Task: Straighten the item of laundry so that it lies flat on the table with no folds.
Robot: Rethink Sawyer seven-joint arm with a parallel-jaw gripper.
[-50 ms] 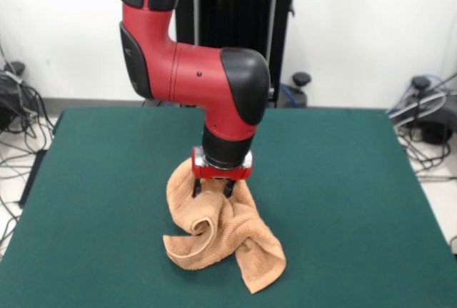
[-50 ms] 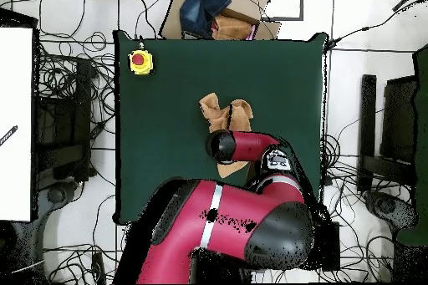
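From my seat, the bench point(image 1: 343, 201) gives me wide bare green felt on every side of the crumpled towel point(image 1: 221, 240), so approach lanes along the surface are free both ways across it and toward its near edge. The only thing standing on the felt apart from the towel is a yellow box with a red button point(image 2: 140, 62), well apart in one corner in the overhead view. My own arm point(image 1: 207, 79) hangs over the towel's middle, with the end effector point(image 1: 213, 188) down in the folds, blocking any drop from directly above.
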